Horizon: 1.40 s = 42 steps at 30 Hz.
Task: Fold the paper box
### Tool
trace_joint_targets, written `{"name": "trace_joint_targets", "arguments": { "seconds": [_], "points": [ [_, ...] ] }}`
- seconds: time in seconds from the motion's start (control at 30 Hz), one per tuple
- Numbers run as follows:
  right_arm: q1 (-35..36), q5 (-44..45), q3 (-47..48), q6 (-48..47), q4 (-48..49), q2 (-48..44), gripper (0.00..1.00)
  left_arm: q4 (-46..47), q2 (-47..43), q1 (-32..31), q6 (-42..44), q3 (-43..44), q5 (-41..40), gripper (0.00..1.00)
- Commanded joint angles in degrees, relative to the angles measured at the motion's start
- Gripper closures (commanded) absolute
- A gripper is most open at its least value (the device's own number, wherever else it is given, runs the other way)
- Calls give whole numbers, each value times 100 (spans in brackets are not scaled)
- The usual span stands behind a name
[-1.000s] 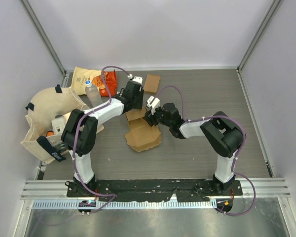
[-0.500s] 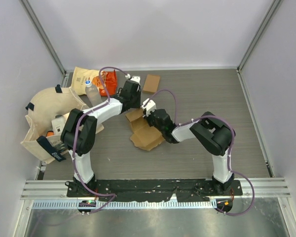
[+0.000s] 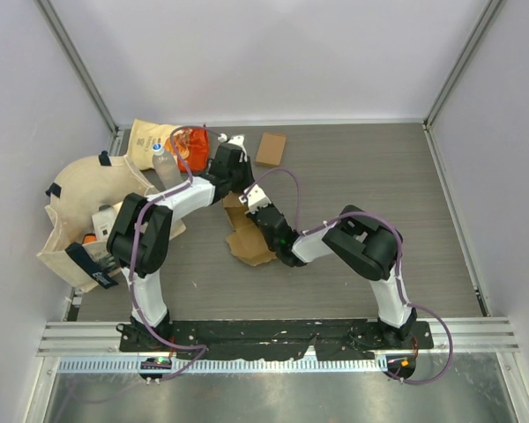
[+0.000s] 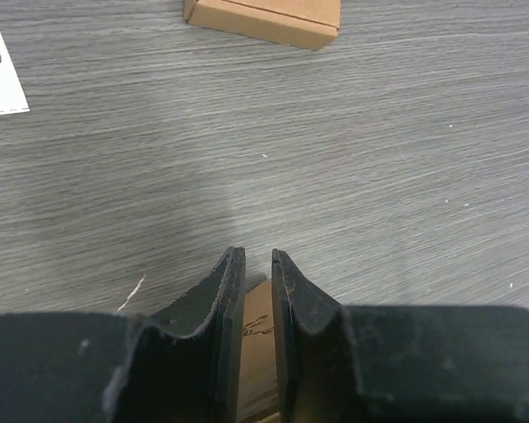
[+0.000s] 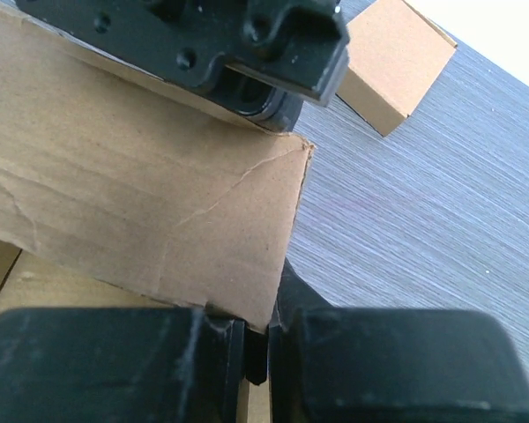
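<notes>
Paper box (image 3: 245,241): cardboard, part-opened, table (image 3: 379,176) centre-left; sits slightly further left vs 1 s ago. L gripper (image 4: 254,257): part-open at a panel's far edge. R gripper (image 5: 256,339): pinching same panel's near corner; R arm swung further left. Small folded box (image 3: 271,148): far side, unmoved.

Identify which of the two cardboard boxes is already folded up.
The small box lying alone near the table's far edge; the other box is an open, creased sheet.
</notes>
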Motion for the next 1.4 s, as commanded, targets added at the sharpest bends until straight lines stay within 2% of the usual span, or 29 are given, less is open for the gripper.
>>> {"name": "trace_joint_targets", "arguments": {
  "seconds": [0.0, 0.1, 0.17, 0.2, 0.37, 0.53, 0.63, 0.77, 0.8, 0.83, 0.87, 0.9, 0.93, 1.0, 1.07, 1.1, 1.17, 1.2, 1.33, 1.37],
  "points": [
    [9, -242, 66, -178, 180, -136, 91, -247, -154, -281, -183, -176, 765, 77],
    [9, -287, -408, -63, 275, -513, 63, -588, -190, -246, -7, 44, 466, 72],
    [1, -260, -785, -54, 311, -830, 51, -704, -216, -211, 63, 228, 274, 68],
    [0, -260, -875, -46, 259, -927, 41, -765, -234, -194, 98, 298, 229, 66],
    [-26, -602, -1499, 357, 21, -1593, 27, -1336, -269, -194, 283, 1001, -132, 56],
    [-78, -1208, -1964, 929, -470, -2438, 22, -1416, -523, -194, 388, 1011, -316, 52],
    [-140, -1638, -2123, 1334, -1138, -3141, 21, -1452, -743, -194, 371, 915, -378, 52],
    [-175, -1878, -2273, 2325, -2804, -4046, 21, -1399, -1392, -202, 152, 432, -571, 52],
    [-254, -1808, -2282, 3154, -3192, -4439, 21, -1399, -1812, -202, 90, 301, -624, 52],
    [-394, -2129, -2195, 3589, -3605, -4582, 21, -1373, -2059, -202, 46, -49, -624, 52],
    [-891, -2480, -2133, 3993, -4296, -4706, 21, -1338, -2306, -211, 2, -252, -598, 52],
    [-1148, -2823, -2063, 4546, -4625, -4794, 21, -1302, -2926, -211, 11, -489, -554, 52],
    [-1386, -3662, -1905, 5282, -4933, -4847, 21, -1241, -3219, -246, 54, -996, -493, 52],
    [-1757, -4274, -1834, 5657, -5427, -4882, 21, -1091, -3852, -290, 300, -1483, 129, 52],
    [-1845, -4487, -1842, 5930, -5595, -5110, 21, -1099, -4678, -666, 537, -2063, 228, 51],
    [-1924, -4505, -1860, 5957, -5674, -5207, 21, -1204, -4890, -1225, 860, -2178, 11, 50],
    [-2108, -4549, -1825, 5731, -5936, -5409, 21, -1642, -5287, -1904, 1143, -2267, -620, 48],
    [-2326, -4584, -1738, 5581, -6069, -5436, 21, -1775, -5331, -2551, 1440, -2293, -737, 45],
    [-2785, -4760, -1430, 4974, -6640, -5384, 21, -2775, -4561, -3628, 2303, -2092, -1334, 42],
    [-2855, -4751, -1386, 4816, -6711, -5436, 21, -2909, -3949, -3787, 2453, -2022, -1467, 42]
  ]
}}
